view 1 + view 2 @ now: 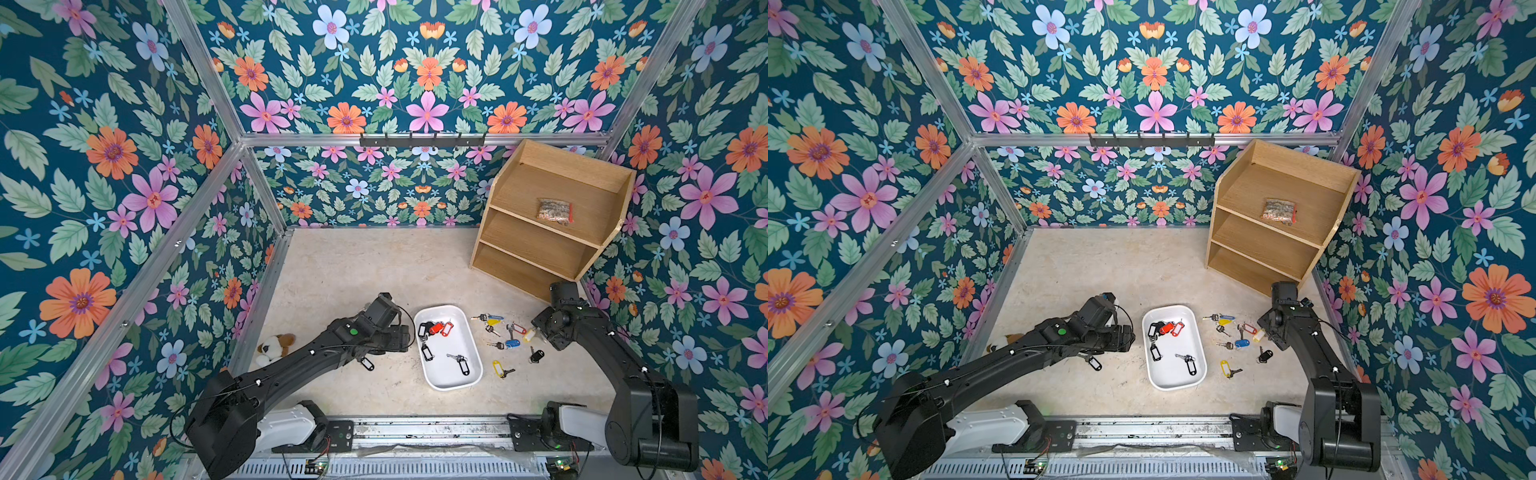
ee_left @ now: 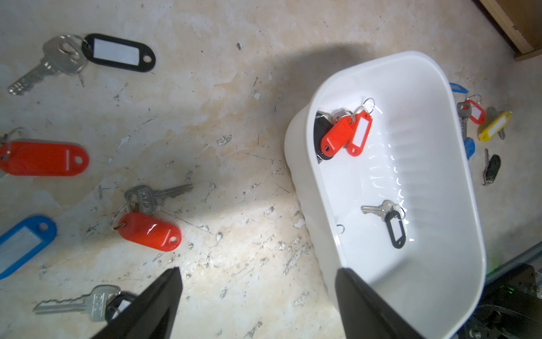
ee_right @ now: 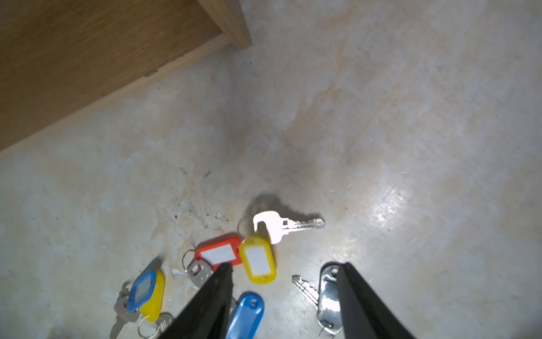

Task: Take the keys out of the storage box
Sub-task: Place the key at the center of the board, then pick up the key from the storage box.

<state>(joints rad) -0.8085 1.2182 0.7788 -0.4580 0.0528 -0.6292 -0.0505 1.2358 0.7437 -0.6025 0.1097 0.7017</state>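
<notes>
Keys (image 1: 435, 328), red- and black-tagged, in white storage box (image 1: 453, 343)

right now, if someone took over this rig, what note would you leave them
Left hand: open, empty, at the edge of the storage box.
Right hand: open, empty, low over removed keys on the table.
Done: many keys are out, lying on the table on both sides of the box.
Left: about six keys in the box: two red-tagged and two black-tagged bunched at the far end, two black-tagged lying apart nearer the middle.
</notes>
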